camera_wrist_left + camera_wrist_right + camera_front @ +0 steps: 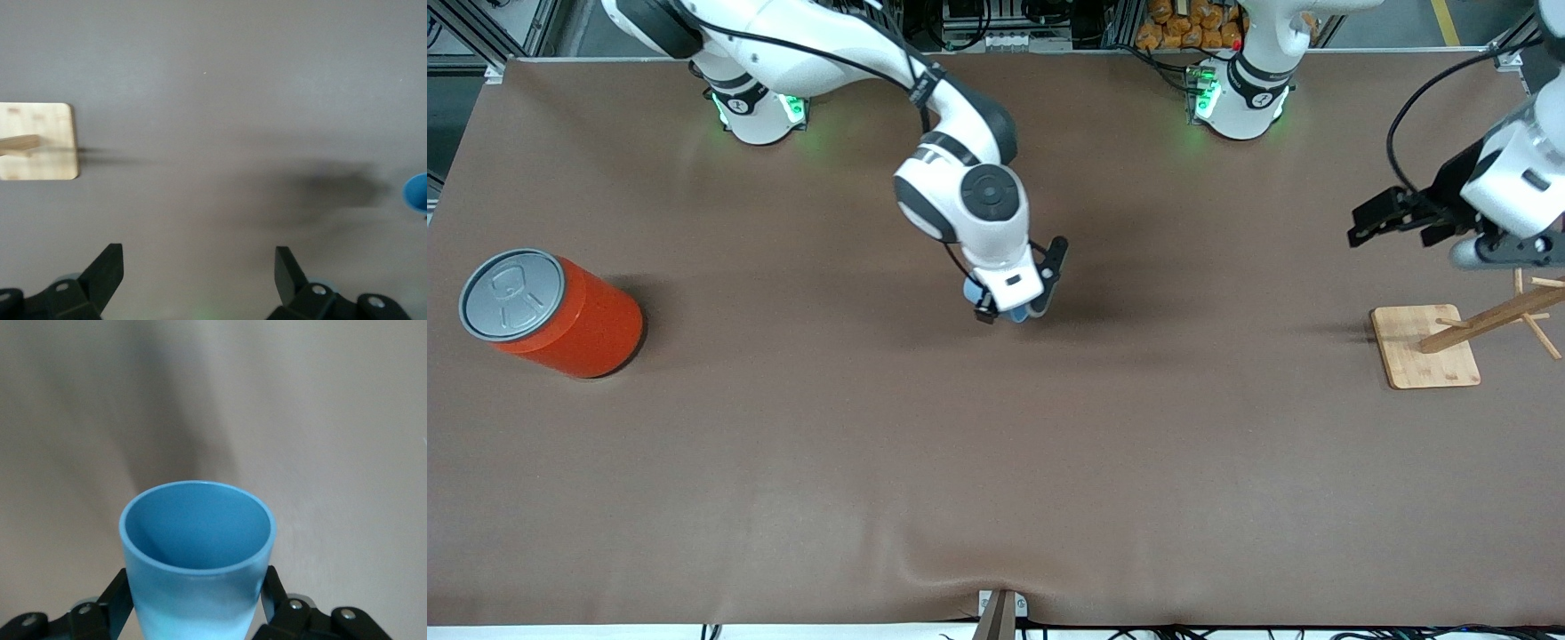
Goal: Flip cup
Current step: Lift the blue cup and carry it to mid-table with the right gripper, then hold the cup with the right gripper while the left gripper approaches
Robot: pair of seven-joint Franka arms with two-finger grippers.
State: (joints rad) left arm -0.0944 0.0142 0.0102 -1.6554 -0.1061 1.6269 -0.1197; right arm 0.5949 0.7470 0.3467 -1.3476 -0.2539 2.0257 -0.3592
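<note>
The light-blue cup (1016, 313) is above the middle of the table, held between the fingers of my right gripper (1021, 302). In the right wrist view the cup (197, 540) fills the space between both fingers, and its open mouth points toward the wrist. My right gripper (197, 577) is shut on its lower wall. The cup does not touch the table. My left gripper (1383, 220) is open and empty, in the air near the wooden rack, and is moving. The left wrist view shows its spread fingers (197, 253) and the cup's edge (417, 192).
A large orange can with a grey lid (560, 316) stands toward the right arm's end of the table. A wooden peg rack on a square base (1423, 360) stands toward the left arm's end, and it also shows in the left wrist view (37, 140). A brown cloth covers the table.
</note>
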